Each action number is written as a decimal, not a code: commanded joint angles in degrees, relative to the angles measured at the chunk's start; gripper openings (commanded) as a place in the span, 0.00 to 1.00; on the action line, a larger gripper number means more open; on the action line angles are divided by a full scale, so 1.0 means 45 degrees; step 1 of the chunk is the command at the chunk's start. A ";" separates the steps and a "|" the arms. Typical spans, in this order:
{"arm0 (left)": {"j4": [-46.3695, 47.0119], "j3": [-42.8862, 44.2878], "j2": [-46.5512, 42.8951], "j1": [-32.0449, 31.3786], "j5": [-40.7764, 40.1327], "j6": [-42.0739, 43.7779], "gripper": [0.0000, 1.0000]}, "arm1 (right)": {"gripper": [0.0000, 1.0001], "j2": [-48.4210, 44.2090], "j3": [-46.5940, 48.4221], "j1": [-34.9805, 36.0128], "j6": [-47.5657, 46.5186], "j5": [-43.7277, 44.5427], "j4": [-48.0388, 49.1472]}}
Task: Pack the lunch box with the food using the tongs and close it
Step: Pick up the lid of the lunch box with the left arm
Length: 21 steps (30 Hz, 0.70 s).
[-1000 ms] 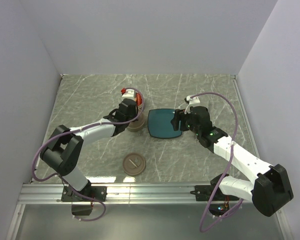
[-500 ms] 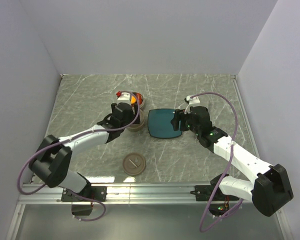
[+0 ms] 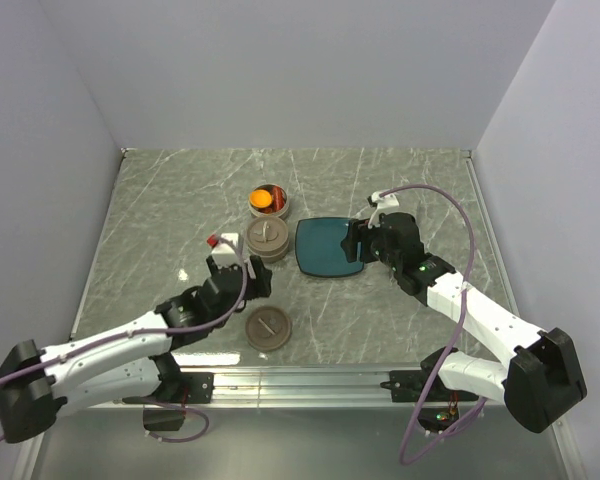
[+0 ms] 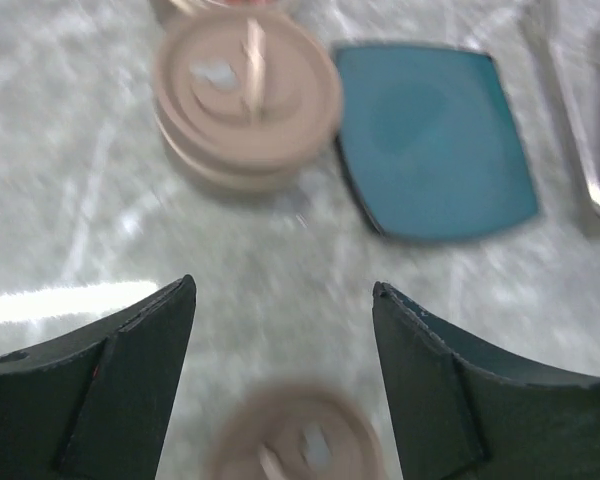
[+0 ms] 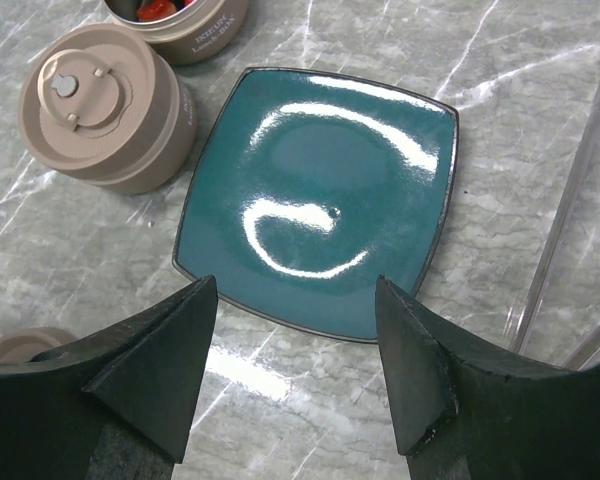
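Left wrist view, blurred: left gripper [image 4: 282, 290] spread, empty, short of teal plate [image 4: 435, 140]; tongs [image 4: 572, 130] beside its right edge, cut off; food [image 3: 264, 200] in open pot [image 3: 280, 207] beyond its left corner.

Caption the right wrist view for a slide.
Open right hand above a glossy teal plate, lidded tan container beside it.

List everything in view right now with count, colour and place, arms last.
open container: 1, tan, far side, behind the lidded one
food: orange ball plus something red, in the open container
lidded container: 1, tan, left of the plate
loose lid: 1, tan, near edge
plate: 1, teal, square, centre
tongs: 1, silvery, right of the plate
table: 1, grey marble
left gripper: open, between lidded container and loose lid
right gripper: open, over the plate's edge
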 commanded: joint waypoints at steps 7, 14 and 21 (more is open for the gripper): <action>-0.4875 -0.0130 -0.1004 -0.3723 -0.0984 -0.5326 0.75 | 0.72 -0.0376 -0.0087 0.0135 -0.0261 -0.0099 0.0527; -0.6671 0.0612 -0.0124 -0.5559 -0.0965 -0.7162 0.73 | 0.72 -0.0338 -0.0107 0.0135 -0.0261 -0.0119 0.0507; -0.6577 0.0555 0.0324 -0.5777 -0.0554 -0.7242 0.70 | 0.72 -0.0376 -0.0146 0.0135 -0.0261 -0.0119 0.0527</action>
